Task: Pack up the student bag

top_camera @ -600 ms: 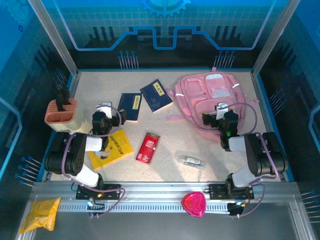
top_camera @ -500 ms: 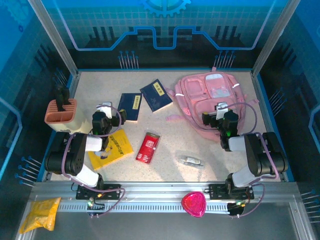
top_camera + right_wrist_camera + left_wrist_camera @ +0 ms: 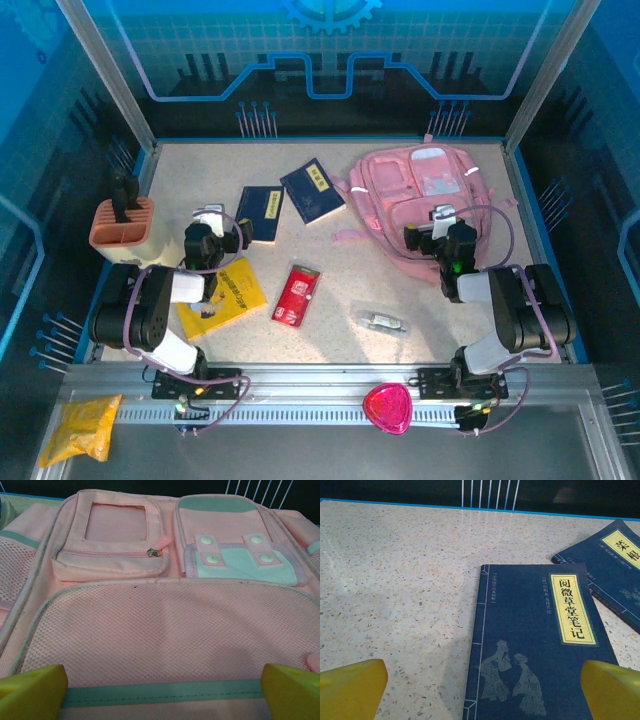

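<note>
Left wrist view: far blue book (image 3: 615,560) cut by right edge, near blue book (image 3: 535,645) by bottom edge. Right wrist view: student bag (image 3: 160,625) cropped at left, right and bottom. Top view: small packet (image 3: 384,321) by the table (image 3: 330,345) near edge, too small to identify.

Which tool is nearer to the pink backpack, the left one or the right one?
Right. The right tool is over the front pocket of the backpack; the left tool is far across the table, beside a blue book.

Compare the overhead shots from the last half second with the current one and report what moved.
Nothing visibly changed. The left gripper is open and empty by the dark blue book, and the right gripper is open and empty over the student bag, as before.
</note>
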Controlling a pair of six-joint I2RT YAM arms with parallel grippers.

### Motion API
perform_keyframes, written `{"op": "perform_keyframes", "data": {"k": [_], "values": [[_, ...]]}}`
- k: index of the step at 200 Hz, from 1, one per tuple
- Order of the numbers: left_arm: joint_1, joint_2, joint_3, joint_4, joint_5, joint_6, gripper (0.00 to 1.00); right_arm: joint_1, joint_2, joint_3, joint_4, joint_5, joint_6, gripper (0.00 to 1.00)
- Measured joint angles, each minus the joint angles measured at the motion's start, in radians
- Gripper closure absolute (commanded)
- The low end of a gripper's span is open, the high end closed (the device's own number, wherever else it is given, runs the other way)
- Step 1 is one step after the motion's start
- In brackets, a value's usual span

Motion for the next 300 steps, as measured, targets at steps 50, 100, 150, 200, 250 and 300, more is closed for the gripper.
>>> {"op": "perform_keyframes", "data": {"k": [50, 100, 150, 200, 250, 300], "values": [[0.000, 0.000, 0.000, 0.000, 0.000, 0.000, 0.01, 0.000, 0.000, 0.000, 0.000, 0.000, 0.000, 0.00], [0.000, 0.000, 0.000, 0.000, 0.000, 0.000, 0.01, 0.000, 0.000, 0.000, 0.000, 0.000, 0.000, 0.00], [0.000, 0.000, 0.000, 0.000, 0.000, 0.000, 0.01, 0.000, 0.000, 0.000, 0.000, 0.000, 0.000, 0.00], [0.000, -0.003, -0.006, 0.008, 0.000, 0.000, 0.01, 0.000, -0.014, 0.000, -0.005, 0.000, 0.000, 0.00], [0.000, -0.105, -0.030, -0.032, 0.001, 0.000, 0.01, 0.000, -0.182, 0.020, -0.138, 0.009, 0.003, 0.00], [0.000, -0.337, -0.007, -0.241, 0.001, -0.045, 0.01, -0.030, -0.342, 0.179, -0.437, 0.099, 0.262, 0.00]]}}
